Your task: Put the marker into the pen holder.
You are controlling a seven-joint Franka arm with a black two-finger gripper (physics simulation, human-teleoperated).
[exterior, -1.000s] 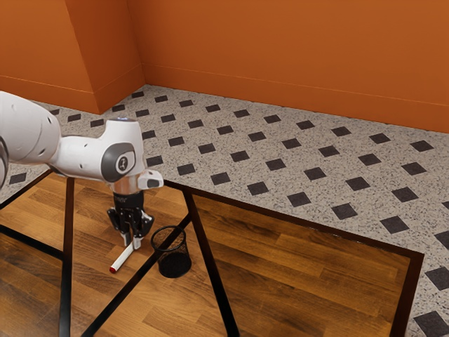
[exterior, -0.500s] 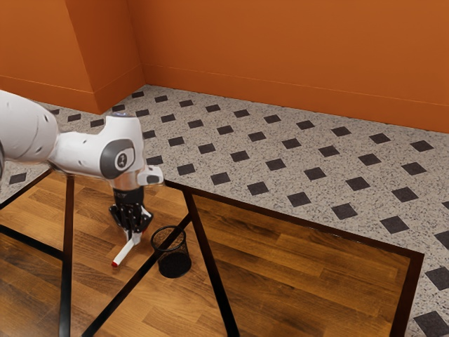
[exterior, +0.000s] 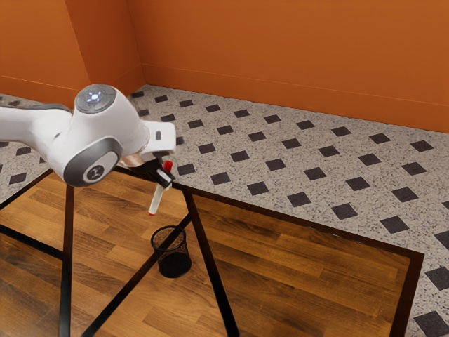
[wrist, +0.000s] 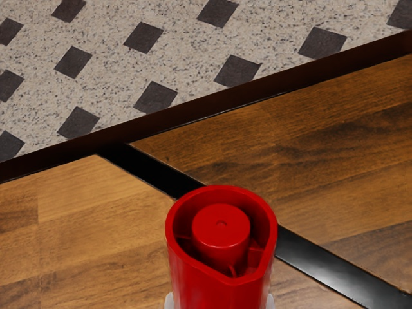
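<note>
Our black pincer point(exterior: 163, 180) is clamped on the marker point(exterior: 156, 200), which we hold in the air, tilted, its red cap up and its other end slanting down. The black mesh pen holder point(exterior: 175, 265) stands upright on the wood-topped bench point(exterior: 309, 281), mouth upward, well apart from the corner at the exterior view's right. The marker is above the bench and outside the holder, higher than its rim. In the wrist view we see the red end close up, pale fingertips against both sides, and the bench's dark edge beyond.
</note>
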